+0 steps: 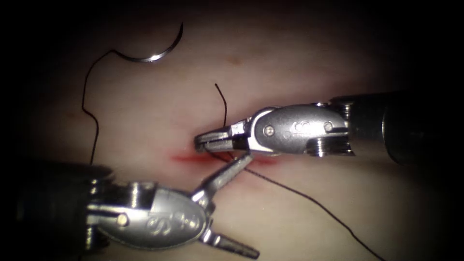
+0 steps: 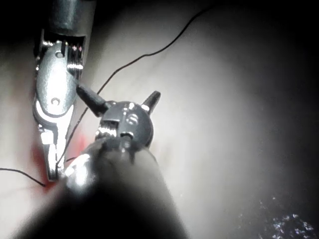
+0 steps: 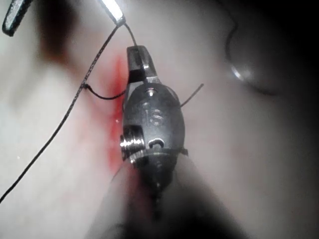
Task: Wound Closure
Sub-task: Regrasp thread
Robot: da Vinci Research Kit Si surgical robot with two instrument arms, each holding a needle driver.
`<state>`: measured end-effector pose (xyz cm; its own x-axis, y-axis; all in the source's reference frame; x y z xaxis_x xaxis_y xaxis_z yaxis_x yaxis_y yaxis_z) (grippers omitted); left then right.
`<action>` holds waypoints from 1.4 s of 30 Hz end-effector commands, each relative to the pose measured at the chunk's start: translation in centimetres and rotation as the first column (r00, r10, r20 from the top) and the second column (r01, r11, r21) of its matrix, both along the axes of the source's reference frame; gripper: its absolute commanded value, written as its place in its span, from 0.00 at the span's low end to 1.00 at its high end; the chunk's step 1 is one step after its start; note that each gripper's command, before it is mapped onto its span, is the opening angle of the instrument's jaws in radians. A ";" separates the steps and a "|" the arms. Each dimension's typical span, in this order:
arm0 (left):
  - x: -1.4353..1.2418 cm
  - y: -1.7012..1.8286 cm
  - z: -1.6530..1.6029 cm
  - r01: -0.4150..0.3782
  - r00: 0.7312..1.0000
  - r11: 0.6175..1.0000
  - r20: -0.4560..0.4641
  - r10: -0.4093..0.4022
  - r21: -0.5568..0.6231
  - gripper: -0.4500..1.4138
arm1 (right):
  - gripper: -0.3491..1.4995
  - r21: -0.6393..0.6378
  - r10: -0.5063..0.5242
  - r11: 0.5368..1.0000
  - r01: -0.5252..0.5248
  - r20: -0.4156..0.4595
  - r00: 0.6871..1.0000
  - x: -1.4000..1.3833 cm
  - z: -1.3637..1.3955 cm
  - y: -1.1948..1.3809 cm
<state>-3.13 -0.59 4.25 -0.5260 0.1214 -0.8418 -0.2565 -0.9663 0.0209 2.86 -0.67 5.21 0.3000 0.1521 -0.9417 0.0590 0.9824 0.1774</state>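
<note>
Right gripper (image 1: 205,141) pinching thread (image 1: 309,198) at cut (image 1: 186,157); left gripper (image 1: 246,203) spread, empty; needle (image 1: 154,52) free, far left.

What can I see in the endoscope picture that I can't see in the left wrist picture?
Endoscope view: the curved needle lying free on the tissue, up left of the cut, in neither hand. Left wrist view: the left hand from behind, jaws spread, holding nothing. Both: the right hand shut at the cut, its grip on the thread unclear.
</note>
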 end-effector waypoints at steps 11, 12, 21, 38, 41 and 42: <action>-0.45 -0.12 0.23 -0.231 0.939 0.892 -0.329 0.099 -0.389 0.39 | 0.00 0.091 0.019 0.996 -0.027 0.087 0.996 0.20 0.19 0.10; -0.47 -0.13 0.24 -0.248 0.933 0.880 -0.344 0.104 -0.405 0.39 | 0.00 0.095 0.021 0.995 -0.030 0.089 0.996 0.20 0.20 0.10; -0.57 -0.19 0.36 -0.330 0.898 0.823 -0.424 0.122 -0.462 0.41 | 0.00 0.109 0.024 0.993 -0.035 0.095 0.995 0.19 0.24 0.11; -0.80 -0.20 0.69 -0.335 0.902 0.805 -0.414 0.124 -0.490 0.33 | 0.00 0.120 0.036 0.992 -0.046 0.086 0.996 0.17 0.23 0.11; -0.80 -0.21 0.74 -0.337 0.906 0.800 -0.402 0.133 -0.496 0.31 | 0.00 0.120 0.037 0.992 -0.047 0.087 0.996 0.17 0.23 0.11; -0.81 -0.22 0.76 -0.337 0.906 0.800 -0.403 0.131 -0.497 0.32 | 0.00 0.120 0.039 0.991 -0.049 0.085 0.996 0.18 0.23 0.12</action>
